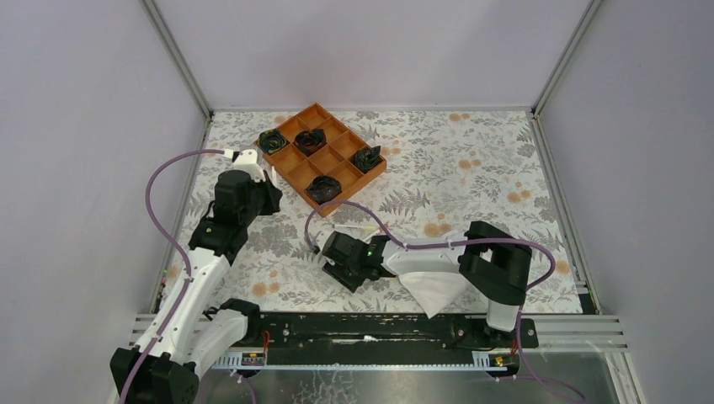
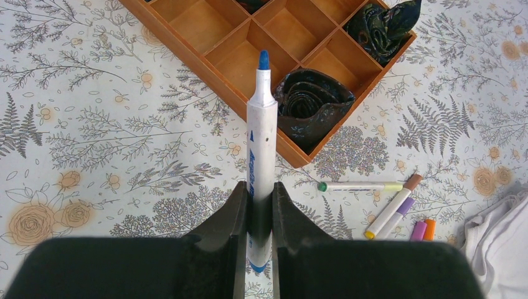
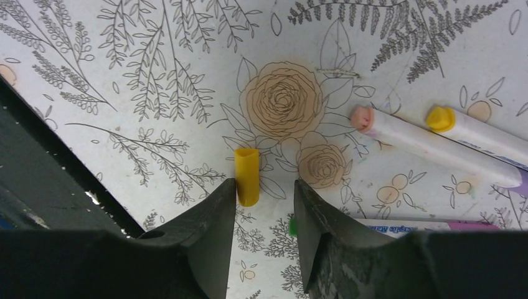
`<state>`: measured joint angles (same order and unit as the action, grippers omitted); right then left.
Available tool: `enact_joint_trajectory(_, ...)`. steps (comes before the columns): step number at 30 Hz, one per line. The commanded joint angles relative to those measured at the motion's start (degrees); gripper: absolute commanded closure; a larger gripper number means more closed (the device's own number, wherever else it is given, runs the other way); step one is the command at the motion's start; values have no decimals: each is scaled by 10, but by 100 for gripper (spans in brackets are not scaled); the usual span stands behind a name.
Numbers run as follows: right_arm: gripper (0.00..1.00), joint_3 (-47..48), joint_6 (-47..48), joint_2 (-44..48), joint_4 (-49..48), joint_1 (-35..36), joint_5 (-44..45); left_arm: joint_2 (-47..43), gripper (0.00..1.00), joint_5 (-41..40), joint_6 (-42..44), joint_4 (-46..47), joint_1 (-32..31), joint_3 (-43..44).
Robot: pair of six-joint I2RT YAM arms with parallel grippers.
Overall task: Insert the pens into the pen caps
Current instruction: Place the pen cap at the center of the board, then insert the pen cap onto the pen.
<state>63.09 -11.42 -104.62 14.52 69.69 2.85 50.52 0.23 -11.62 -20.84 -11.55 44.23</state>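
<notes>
My left gripper [image 2: 261, 194] is shut on a white pen [image 2: 261, 137] whose bare blue tip points away toward the orange tray; in the top view this gripper [image 1: 269, 199] hovers beside the tray. My right gripper [image 3: 266, 187] stands open low over the table, with a small yellow pen cap [image 3: 246, 175] standing upright against the inner tip of its left finger. Two pens, one with a pink end [image 3: 423, 146] and one with a yellow end [image 3: 476, 134], lie to the right. More pens [image 2: 360, 186] and loose purple [image 2: 418, 231] and orange [image 2: 429, 228] caps show in the left wrist view.
The orange compartment tray [image 1: 286, 172] sits at the back centre with dark rolled bundles [image 2: 309, 103] in some cells. A crumpled white cloth [image 1: 434, 284] lies under the right arm near the front edge. A green pen end [image 3: 291, 225] peeks from behind my right finger.
</notes>
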Motion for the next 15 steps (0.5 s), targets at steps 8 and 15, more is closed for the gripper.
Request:
enact_joint_trajectory(8,54,-1,25,-3,37,4,84,-3,100,8,11,4,3,-2)
enact_joint_trajectory(15,52,4,37,-5,43,4,79,-2,100,8,11,4,3,-2)
